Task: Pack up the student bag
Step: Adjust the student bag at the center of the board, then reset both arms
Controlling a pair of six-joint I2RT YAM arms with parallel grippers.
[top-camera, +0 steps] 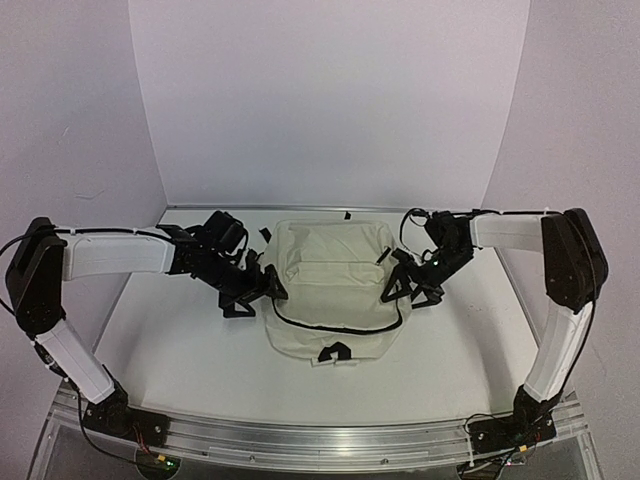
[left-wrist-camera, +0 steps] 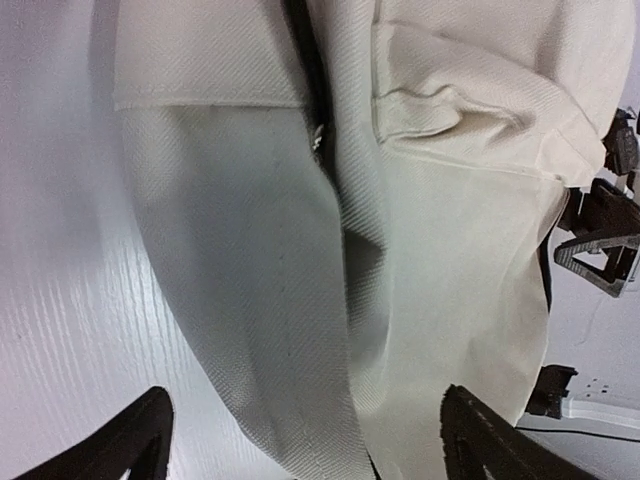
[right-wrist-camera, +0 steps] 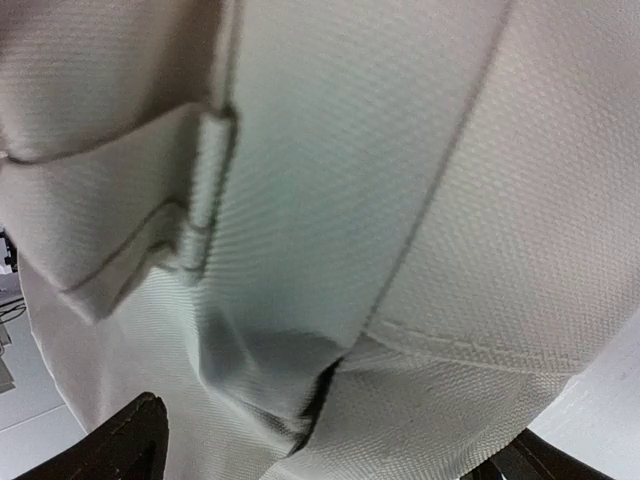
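The student bag (top-camera: 330,280), cream fabric with a black zipper line (top-camera: 340,326) and a black loop (top-camera: 335,352) at its near end, lies flat in the middle of the table. My left gripper (top-camera: 264,290) is open against the bag's left side. In the left wrist view, bag fabric (left-wrist-camera: 430,200) fills the space between its fingers (left-wrist-camera: 135,440). My right gripper (top-camera: 398,287) is open against the bag's right side. In the right wrist view, the fabric (right-wrist-camera: 350,150) and a dark zipper gap (right-wrist-camera: 320,400) lie between its spread fingers (right-wrist-camera: 130,440). The bag's inside is hidden.
The white table (top-camera: 170,350) is enclosed by pale walls at the back and both sides. An aluminium rail (top-camera: 320,440) runs along the near edge with both arm bases. The right gripper (left-wrist-camera: 600,240) shows past the bag in the left wrist view.
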